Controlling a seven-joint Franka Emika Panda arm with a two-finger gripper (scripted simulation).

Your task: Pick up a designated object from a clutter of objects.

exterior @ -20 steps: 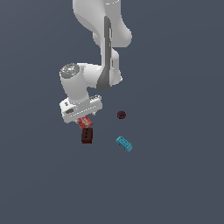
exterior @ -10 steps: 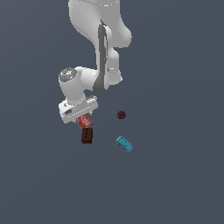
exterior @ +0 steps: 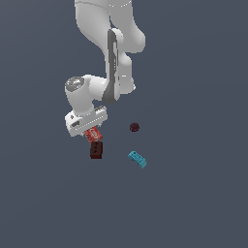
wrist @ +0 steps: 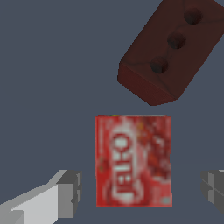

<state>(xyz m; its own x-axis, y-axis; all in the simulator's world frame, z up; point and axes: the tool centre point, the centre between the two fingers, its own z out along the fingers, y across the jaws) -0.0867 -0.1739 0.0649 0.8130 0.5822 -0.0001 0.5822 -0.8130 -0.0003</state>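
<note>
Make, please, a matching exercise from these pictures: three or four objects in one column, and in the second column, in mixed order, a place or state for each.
Things:
1. red box
2. dark brown block
3. cyan block
4. maroon ball

Descriptions:
A. has three round holes
B. lies between the open fingers
C. small and round, lies apart
D. farthest toward the exterior view's right

Pairs: 1-B, 2-A, 3-D, 4-C
</note>
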